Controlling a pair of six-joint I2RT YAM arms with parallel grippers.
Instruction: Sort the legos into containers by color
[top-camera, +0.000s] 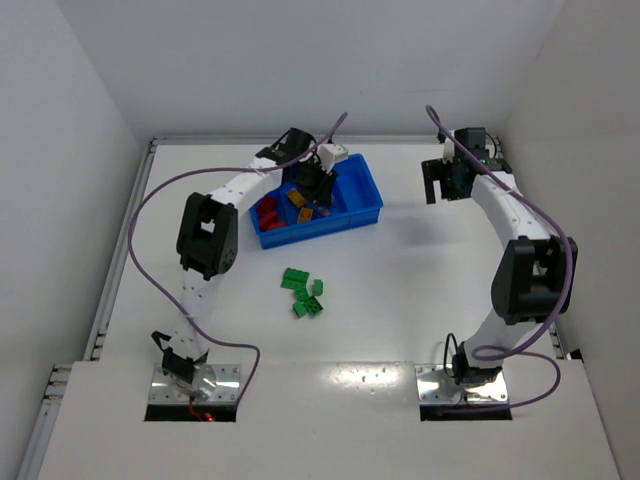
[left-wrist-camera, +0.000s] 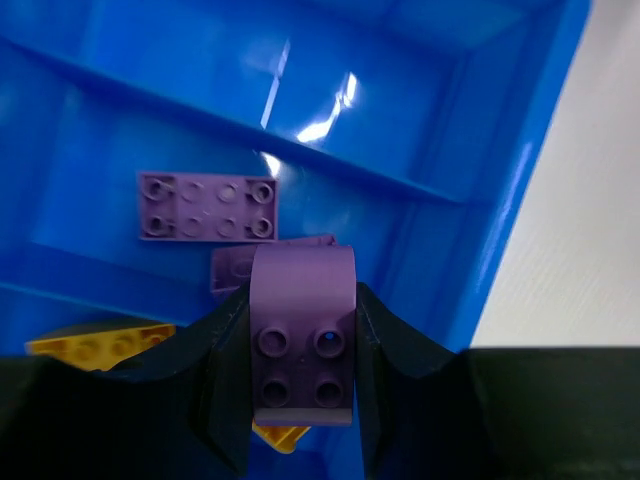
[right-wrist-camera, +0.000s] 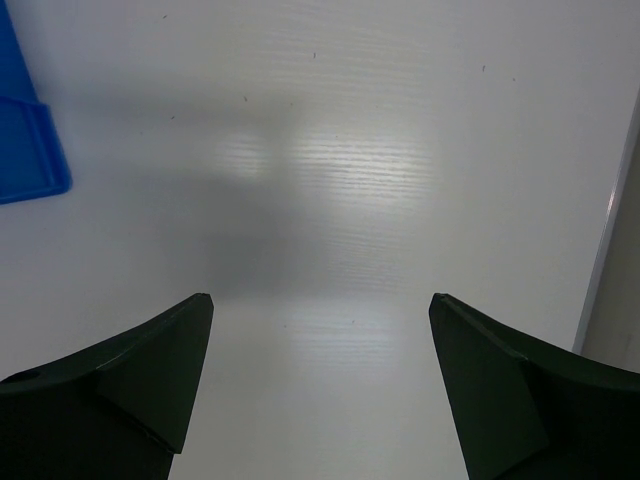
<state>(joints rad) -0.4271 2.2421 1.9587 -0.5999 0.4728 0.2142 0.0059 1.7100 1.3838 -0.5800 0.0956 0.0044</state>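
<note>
Clamped between the fingers of the left tool (left-wrist-camera: 303, 375): one purple brick (left-wrist-camera: 303, 330) with a rounded top, studs facing the wrist camera. Hangs above the blue tray (left-wrist-camera: 520, 150), over the compartment holding a flat purple plate (left-wrist-camera: 206, 206) and a second purple piece (left-wrist-camera: 235, 268), the latter partly hidden behind the held brick. Looks lined up for a drop by colour. Cannot tell for certain whether clear of the compartment floor.

In the neighbouring compartment: yellow bricks (left-wrist-camera: 100, 345), partly covered by a finger. From above: red bricks (top-camera: 268, 213) at the tray's left end. No bricks visible at the right end, presumably kept for green.

Left to sort: a cluster of green bricks (top-camera: 305, 292) on the desk (top-camera: 400, 300), near the tray's front wall but apart from it, between the two arms.

Right tool (right-wrist-camera: 320, 390): released, jaws wide, nothing between them. Held over bare desk to the right of the tray, well apart from all bricks, probably to stay out of the left arm's way.

Judged stage: purple nearly finished, green untouched.

Next: open the left tool and let the brick fall among the other purple pieces. Risks: a bounce into a neighbouring compartment, or the brick sticking to one finger on release.
</note>
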